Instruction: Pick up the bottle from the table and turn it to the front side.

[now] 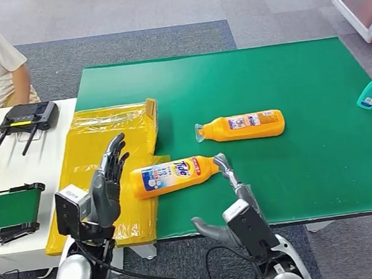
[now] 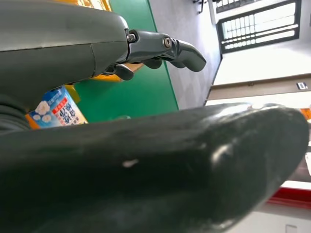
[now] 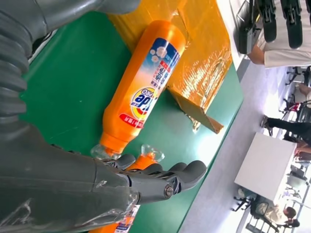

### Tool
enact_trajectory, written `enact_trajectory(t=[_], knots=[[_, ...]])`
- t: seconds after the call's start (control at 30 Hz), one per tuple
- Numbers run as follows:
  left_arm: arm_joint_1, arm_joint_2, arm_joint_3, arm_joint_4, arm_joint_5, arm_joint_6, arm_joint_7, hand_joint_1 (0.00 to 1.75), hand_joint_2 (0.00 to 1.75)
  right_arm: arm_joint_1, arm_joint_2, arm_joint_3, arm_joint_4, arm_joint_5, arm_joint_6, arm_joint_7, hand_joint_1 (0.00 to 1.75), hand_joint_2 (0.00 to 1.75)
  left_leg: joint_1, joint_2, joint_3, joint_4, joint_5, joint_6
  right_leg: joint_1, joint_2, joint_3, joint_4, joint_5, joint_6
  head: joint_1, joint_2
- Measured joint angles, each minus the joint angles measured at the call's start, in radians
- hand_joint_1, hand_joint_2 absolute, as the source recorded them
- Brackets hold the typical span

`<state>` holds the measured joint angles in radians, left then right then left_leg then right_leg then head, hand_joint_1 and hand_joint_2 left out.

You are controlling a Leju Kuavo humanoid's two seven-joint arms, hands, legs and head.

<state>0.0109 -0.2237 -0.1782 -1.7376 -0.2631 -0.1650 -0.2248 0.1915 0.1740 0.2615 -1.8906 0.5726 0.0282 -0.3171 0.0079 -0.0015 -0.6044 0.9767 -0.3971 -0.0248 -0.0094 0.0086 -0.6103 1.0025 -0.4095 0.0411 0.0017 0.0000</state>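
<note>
Two orange bottles are lying on their sides on the green counter [image 1: 327,164]. The nearer bottle [image 1: 174,175] is resting with its base end on the yellow-taped box [image 1: 99,142] and its clear cap toward the right hand [image 1: 233,181], whose fingers are open high above the table, holding nothing. The left hand [image 1: 107,184] is standing open over the box, high above the level of the bottle's base. The second bottle [image 1: 242,126] is lying beyond the first.

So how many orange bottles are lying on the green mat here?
2. The near orange bottle lies between the left hand and right hand, its base on the yellow-taped box. The far orange bottle lies mid-mat, clear of both hands.
</note>
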Motion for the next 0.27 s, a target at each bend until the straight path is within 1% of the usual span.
enact_trajectory(t=[0.27], knots=[[0.07, 0.002, -0.006, -0.027, 0.052, -0.014, -0.012, 0.0, 0.0, 0.021, 0.0, -0.065, -0.027, -0.092, 0.038, 0.008, 0.0, 1.75, 0.0, 0.0, 0.0, 0.0, 0.0, 0.0, 0.0, 0.0, 0.0, 0.0, 0.0, 0.0, 0.0, 0.0]])
